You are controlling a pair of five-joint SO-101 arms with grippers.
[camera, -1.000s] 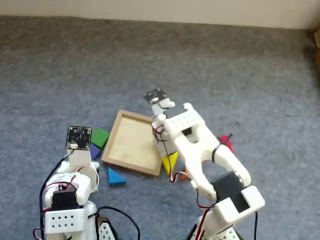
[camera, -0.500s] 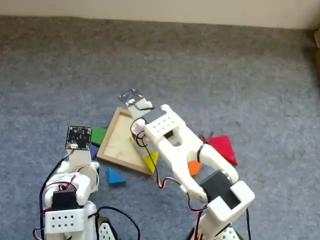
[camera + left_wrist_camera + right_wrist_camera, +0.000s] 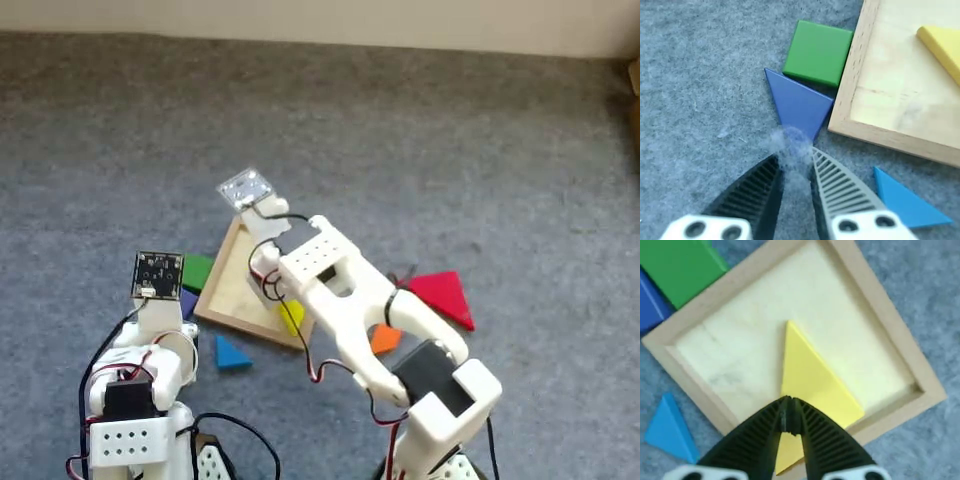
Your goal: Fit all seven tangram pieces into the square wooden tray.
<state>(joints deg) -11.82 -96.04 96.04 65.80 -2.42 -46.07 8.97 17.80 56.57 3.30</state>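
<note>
Square wooden tray (image 3: 232, 290) lies on grey carpet (image 3: 450, 150), with a pale wall strip (image 3: 320, 18) along the far edge. I see bare light wood inside a raised rim. My right gripper (image 3: 790, 415) is shut over the yellow triangle (image 3: 812, 375), whose far tip is over the tray floor and whose near end crosses the rim. My left gripper (image 3: 795, 157) has its jaws a narrow gap apart, holding nothing, just at the dark blue triangle (image 3: 800, 102) beside the green square (image 3: 818, 51). The high view adds a red triangle (image 3: 442, 295), an orange piece (image 3: 385, 338) and a light blue triangle (image 3: 231, 353) outside the tray.
</note>
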